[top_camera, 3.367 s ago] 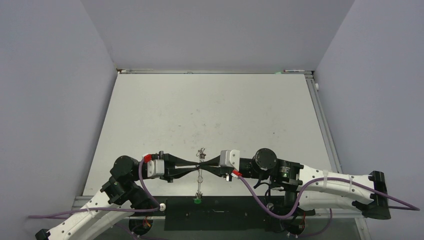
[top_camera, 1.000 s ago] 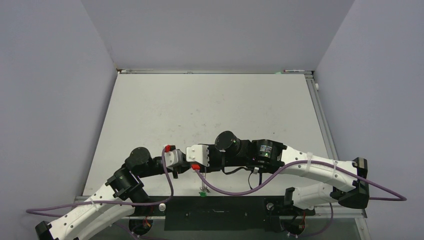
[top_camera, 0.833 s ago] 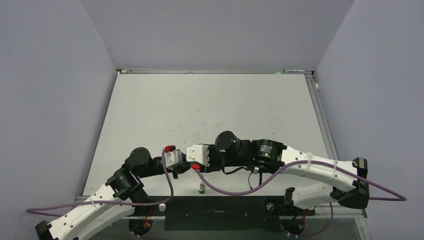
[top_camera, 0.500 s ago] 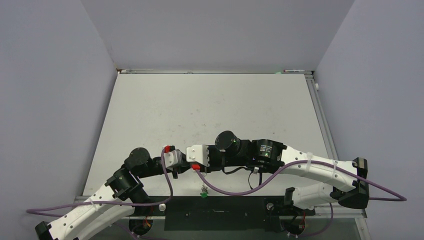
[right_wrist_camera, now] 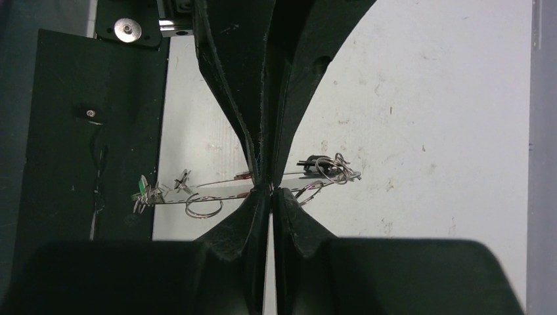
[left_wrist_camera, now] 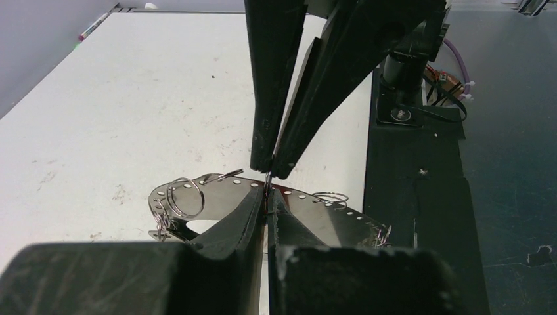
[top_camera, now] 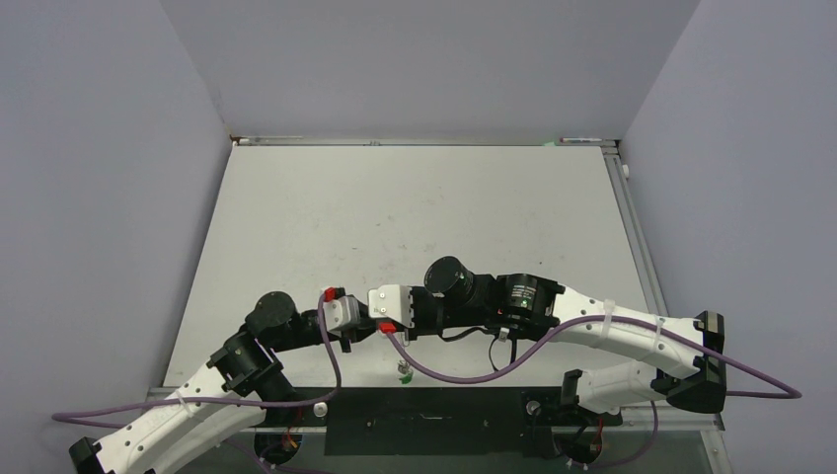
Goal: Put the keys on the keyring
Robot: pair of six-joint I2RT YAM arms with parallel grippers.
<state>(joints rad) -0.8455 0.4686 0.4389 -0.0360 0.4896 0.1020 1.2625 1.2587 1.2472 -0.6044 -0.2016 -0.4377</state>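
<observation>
My left gripper [left_wrist_camera: 266, 200] and right gripper [right_wrist_camera: 270, 191] meet tip to tip by the near edge of the counter [top_camera: 415, 217], both pinched tight on the keyring [left_wrist_camera: 230, 184]. Only my wrist views show that grip. From above my wrists hide it, and just the green-tagged key [top_camera: 403, 374] dangles into sight below them.

White surface [top_camera: 415, 217], scuffed and speckled. Plain grey-lilac walls [top_camera: 424, 59] on three sides; black strip [top_camera: 434, 425] along near edge.
</observation>
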